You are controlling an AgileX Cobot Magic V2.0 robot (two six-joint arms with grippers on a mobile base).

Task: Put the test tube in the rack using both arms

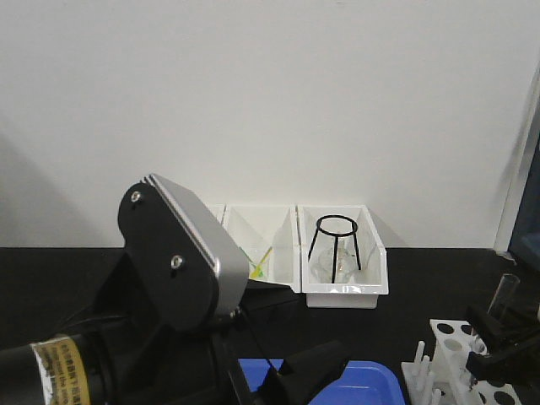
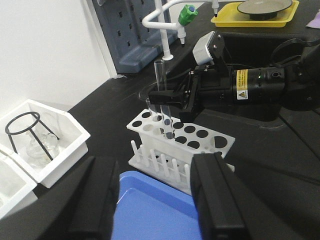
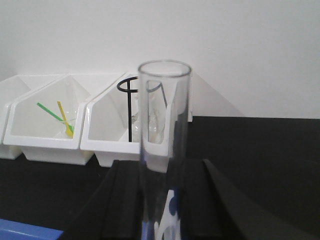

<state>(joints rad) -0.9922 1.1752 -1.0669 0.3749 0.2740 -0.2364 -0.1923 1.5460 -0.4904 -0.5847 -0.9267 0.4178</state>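
The test tube stands nearly upright with its open rim up, and my right gripper is shut on its middle. Its rounded end reaches a hole near the middle of the white rack's left row. In the right wrist view the test tube fills the centre between the black fingers. From the front, the test tube rises above the rack at the lower right. My left gripper is open and empty over the blue tray, just in front of the rack's pegs.
White open-front bins stand at the back wall; one holds a black wire tripod over a glass vessel. The left arm's silver wrist plate blocks the lower left of the front view. A white faucet, a pegboard and a yellow tray lie behind the right arm.
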